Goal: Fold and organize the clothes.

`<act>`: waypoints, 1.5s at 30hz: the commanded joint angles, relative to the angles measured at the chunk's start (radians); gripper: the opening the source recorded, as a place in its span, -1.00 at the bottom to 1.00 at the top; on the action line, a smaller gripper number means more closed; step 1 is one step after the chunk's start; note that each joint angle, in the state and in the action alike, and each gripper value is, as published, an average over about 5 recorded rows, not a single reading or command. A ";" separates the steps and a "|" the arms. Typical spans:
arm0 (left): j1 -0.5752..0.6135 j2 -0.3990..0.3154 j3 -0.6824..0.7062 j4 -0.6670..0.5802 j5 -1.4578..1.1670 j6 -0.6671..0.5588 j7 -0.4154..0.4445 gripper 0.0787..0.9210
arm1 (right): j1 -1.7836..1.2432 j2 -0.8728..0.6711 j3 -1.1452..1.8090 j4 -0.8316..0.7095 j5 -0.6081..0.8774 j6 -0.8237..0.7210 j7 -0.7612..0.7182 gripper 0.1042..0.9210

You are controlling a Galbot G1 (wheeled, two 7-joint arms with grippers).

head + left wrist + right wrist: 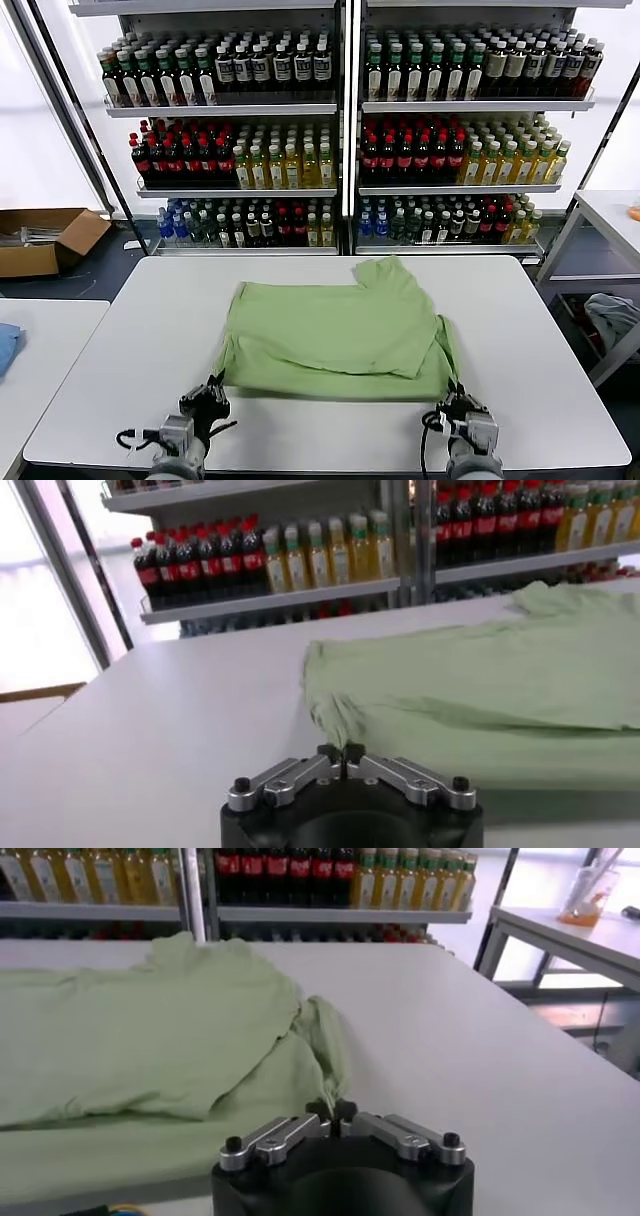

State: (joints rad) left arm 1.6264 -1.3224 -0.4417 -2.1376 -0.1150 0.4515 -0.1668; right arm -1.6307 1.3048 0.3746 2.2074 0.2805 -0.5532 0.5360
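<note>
On the white bench, both hands, left and right, pinch the near corners of the soft light green shirt, and uneven pulling could slip a corner free and crumple the fold.

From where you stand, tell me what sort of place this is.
Probably a mock shop or test lab: shelves stocked with rows of drink bottles stand behind a plain white table holding a green shirt, and a cardboard box sits on the floor.
</note>
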 commanded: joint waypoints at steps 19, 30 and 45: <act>-0.027 -0.059 -0.016 -0.248 -0.092 -0.097 -0.041 0.22 | 0.257 -0.133 0.273 0.020 0.166 0.112 -0.223 0.42; -0.422 0.050 0.008 0.053 -0.227 -0.022 0.034 0.75 | 0.776 -0.461 -0.023 -0.433 0.276 -0.025 -0.523 0.76; -0.818 0.159 0.208 0.580 -0.325 0.039 0.054 0.77 | 1.143 -0.105 -0.261 -0.900 0.242 -0.014 -0.399 0.76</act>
State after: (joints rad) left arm 1.0385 -1.2136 -0.3110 -1.8336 -0.3862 0.4744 -0.1243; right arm -0.7588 1.0726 0.2511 1.6201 0.5457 -0.5597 0.1486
